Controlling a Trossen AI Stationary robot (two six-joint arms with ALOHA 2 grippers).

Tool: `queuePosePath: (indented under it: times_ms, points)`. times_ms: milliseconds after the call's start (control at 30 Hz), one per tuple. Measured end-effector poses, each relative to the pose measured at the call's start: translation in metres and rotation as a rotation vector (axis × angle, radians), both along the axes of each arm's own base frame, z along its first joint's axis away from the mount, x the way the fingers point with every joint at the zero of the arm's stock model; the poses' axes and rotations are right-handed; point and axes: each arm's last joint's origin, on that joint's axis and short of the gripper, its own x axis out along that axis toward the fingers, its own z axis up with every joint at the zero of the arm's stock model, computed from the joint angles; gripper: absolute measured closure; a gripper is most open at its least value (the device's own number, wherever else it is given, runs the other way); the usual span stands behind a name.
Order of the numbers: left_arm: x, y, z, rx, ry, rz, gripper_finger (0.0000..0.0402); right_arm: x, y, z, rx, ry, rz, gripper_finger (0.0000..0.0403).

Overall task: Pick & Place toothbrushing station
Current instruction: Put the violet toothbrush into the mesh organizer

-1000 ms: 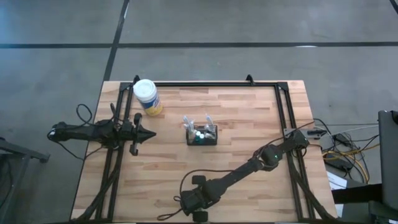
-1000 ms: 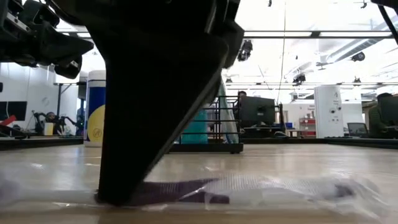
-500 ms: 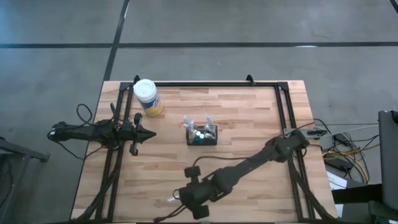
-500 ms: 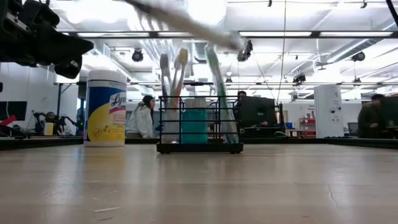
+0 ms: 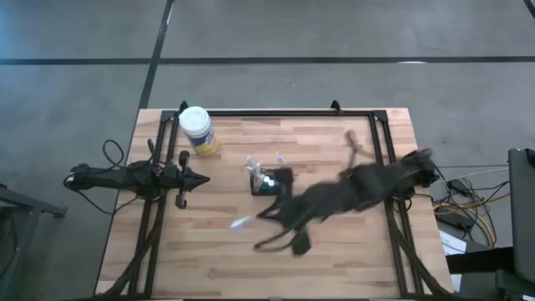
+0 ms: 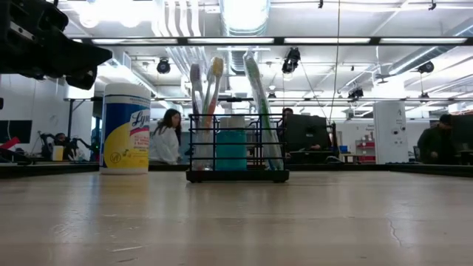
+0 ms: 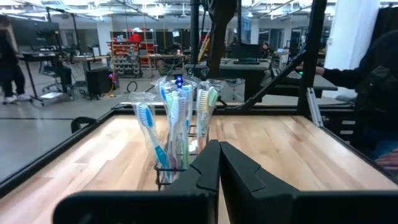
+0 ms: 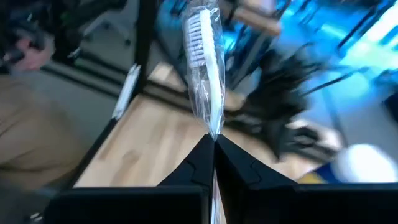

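Wooden slats of the table [image 5: 334, 251] fill my high view, with grey floor around them; the toothbrushing station [image 5: 272, 181] stands near the table's middle, and a white-capped yellow-labelled jar [image 5: 198, 130] sits toward the far left corner. My left arm rests over the left edge, its left gripper [image 5: 201, 181] clenched and pointing at the station, well apart from it. My right arm smears across the table from the right, and the right gripper [image 5: 266, 213] is high above the table, to the near side of the station as seen from above, a pale wrapped toothbrush [image 5: 241, 222] sticking out of it. From the low view I see the station [image 6: 237, 151] upright on the wood with toothbrushes [image 6: 208, 96] standing in it, the jar [image 6: 127, 129] to its left, and people in the room behind. My left wrist view shows the shut fingers [image 7: 211, 168] aimed at the station [image 7: 177, 134]. My right wrist view shows the fingers [image 8: 202, 155] pinched on the plastic-wrapped toothbrush [image 8: 205, 68], bristle end away from the gripper.
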Motion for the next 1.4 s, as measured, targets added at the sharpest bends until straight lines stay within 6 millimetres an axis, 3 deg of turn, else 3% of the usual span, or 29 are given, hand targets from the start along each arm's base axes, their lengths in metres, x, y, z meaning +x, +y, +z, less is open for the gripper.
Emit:
queuePosePath:
  times_ms: [100,200,433,600,767,1133,1400]
  points:
    - [0.0,0.001,0.0,0.009,0.0,0.019,0.039,-0.021,-0.02,0.012,-0.008,-0.07,0.0,0.0395]
    - [0.0,0.001,0.0,0.032,0.001,0.026,0.039,-0.036,-0.034,0.005,-0.002,-0.133,0.042,0.0395]
    - [0.0,0.002,0.005,0.062,-0.047,0.08,0.039,-0.074,-0.068,-0.046,0.002,-0.226,0.055,0.0394]
    - [-0.001,0.003,0.008,0.069,-0.075,0.12,0.039,-0.105,-0.099,-0.074,0.078,-0.416,0.092,0.0394]
    - [-0.001,0.004,0.008,0.086,-0.075,0.136,0.039,-0.129,-0.121,-0.109,0.128,-0.478,0.02,0.0395]
    - [-0.001,0.004,0.007,0.081,-0.063,0.135,0.039,-0.167,-0.131,-0.202,0.223,-0.546,-0.02,0.0395]
    - [-0.001,0.004,0.008,0.08,-0.076,0.136,0.039,-0.2,-0.136,-0.239,0.245,-0.677,-0.055,0.0395]
